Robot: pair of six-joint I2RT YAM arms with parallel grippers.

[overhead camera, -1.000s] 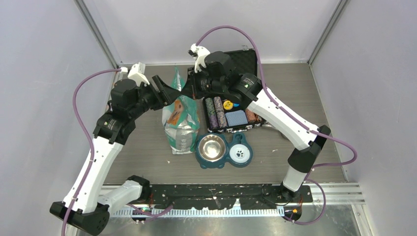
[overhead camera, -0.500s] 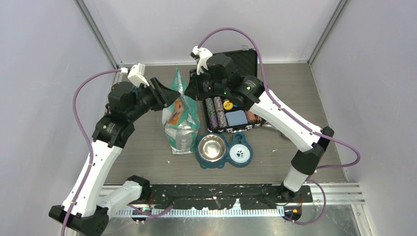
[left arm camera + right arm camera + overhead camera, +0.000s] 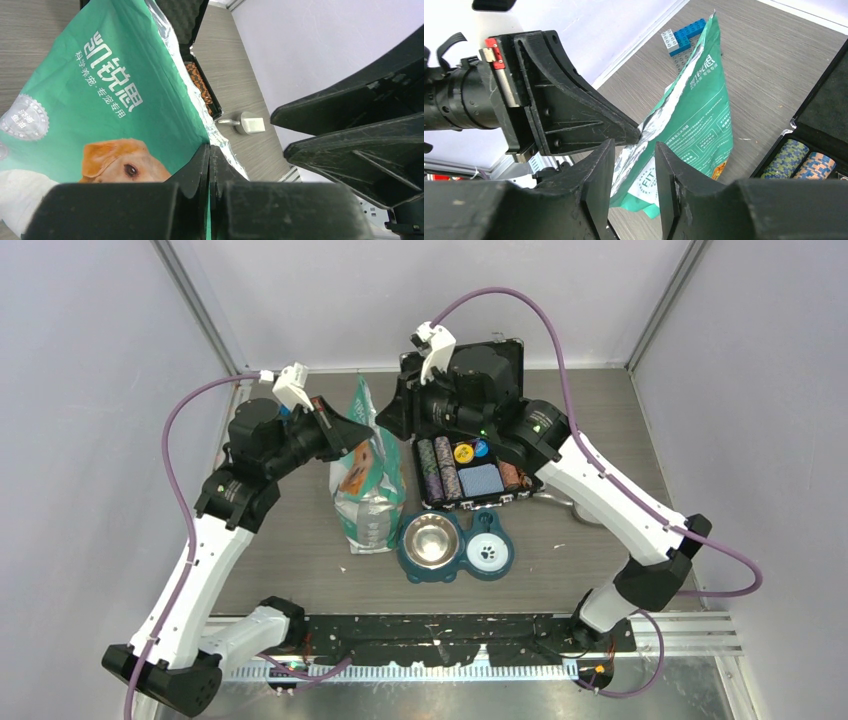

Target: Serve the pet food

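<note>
The left gripper (image 3: 209,148) clamps the top rim of the bag (image 3: 704,115); the right gripper (image 3: 634,144) gapes just short of that rim. The pet food, unseen, presumably sits inside, straight below both jaws.

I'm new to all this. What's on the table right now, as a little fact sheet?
Bag: pet food bag, held up by its top, foil lining showing
Left gripper: shut on the bag's top edge
Right gripper: open, fingers clear of that edge
Bowls: steel bowl and white bowl, both empty
Kibble: none in view
</note>
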